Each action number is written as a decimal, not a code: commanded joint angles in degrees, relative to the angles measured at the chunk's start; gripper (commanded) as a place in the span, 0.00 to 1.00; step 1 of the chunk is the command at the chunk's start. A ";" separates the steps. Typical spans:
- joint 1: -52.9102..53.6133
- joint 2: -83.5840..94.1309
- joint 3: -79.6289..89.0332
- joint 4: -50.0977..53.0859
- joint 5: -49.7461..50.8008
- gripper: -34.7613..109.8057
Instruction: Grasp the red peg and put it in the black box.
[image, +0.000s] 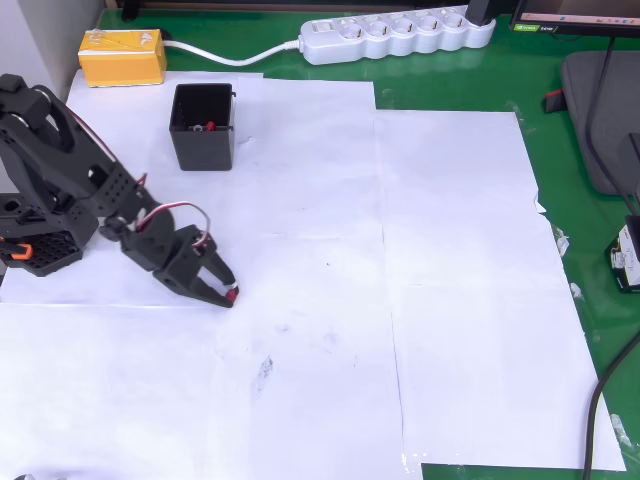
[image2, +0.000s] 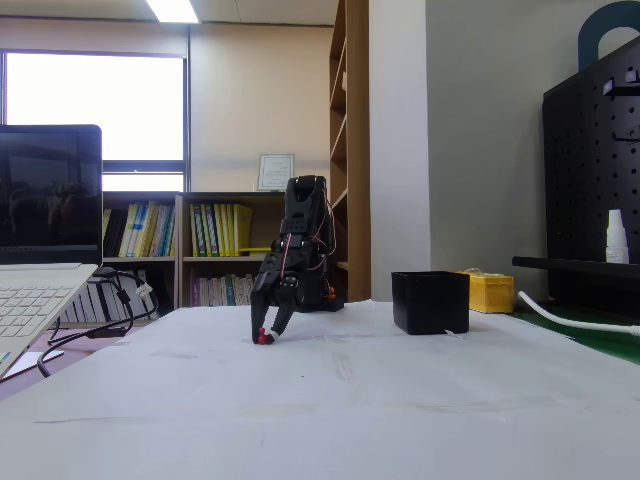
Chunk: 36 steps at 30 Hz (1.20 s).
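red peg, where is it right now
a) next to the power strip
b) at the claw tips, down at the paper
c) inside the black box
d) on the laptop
b, the red peg sits at the tips of the claw, down at the white paper, well apart from the black box.

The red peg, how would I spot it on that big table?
Find the white paper sheets, then the black robot arm at their left edge in the overhead view. The red peg sits at the tip of its tool, a tiny dark-red speck against black fingers.
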 joint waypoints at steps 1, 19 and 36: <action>0.00 -6.50 11.34 18.11 1.23 0.24; -23.64 -4.83 58.62 80.24 25.75 0.24; -53.17 5.10 75.94 92.46 42.28 0.24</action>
